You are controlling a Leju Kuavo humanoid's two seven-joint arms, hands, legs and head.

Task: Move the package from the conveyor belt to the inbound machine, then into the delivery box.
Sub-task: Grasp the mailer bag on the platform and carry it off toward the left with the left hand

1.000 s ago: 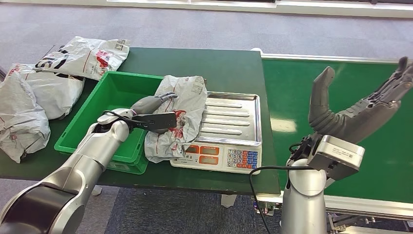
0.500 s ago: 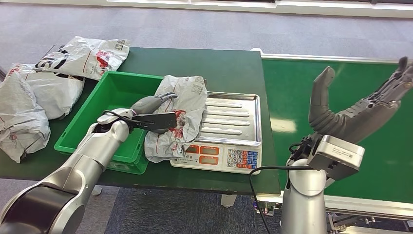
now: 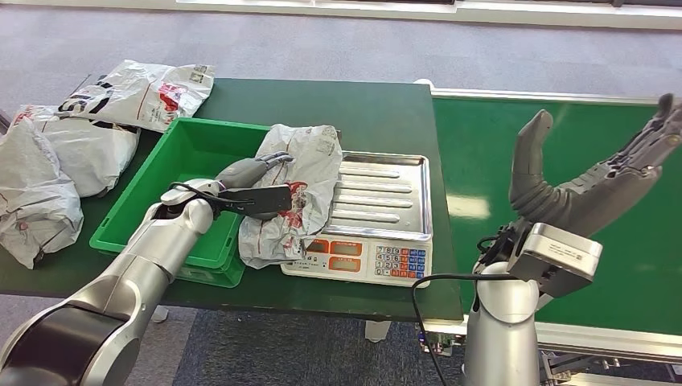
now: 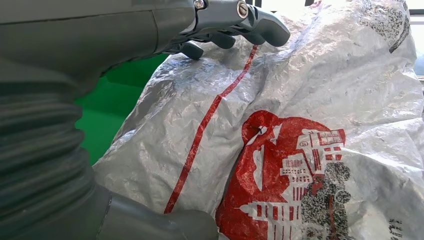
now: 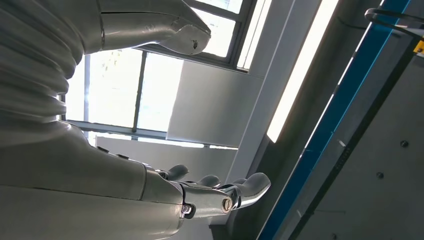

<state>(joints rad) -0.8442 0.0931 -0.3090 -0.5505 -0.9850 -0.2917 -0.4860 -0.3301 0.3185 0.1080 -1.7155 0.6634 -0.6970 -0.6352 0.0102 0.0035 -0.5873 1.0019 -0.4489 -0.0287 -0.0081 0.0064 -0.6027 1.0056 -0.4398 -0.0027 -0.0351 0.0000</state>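
Note:
A crumpled silver package with red print lies tilted, leaning over the right rim of the green box and the left edge of the scale. My left hand is open against its left side. In the left wrist view the fingers extend over the package and the thumb is spread wide apart from them. My right hand is raised above the green conveyor belt, fingers spread and holding nothing. The right wrist view has the right hand against a ceiling and windows.
Several other silver packages lie on the left end of the dark green table, one near the far edge. The scale's steel pan is bare right of the package. A black cable hangs by my right arm.

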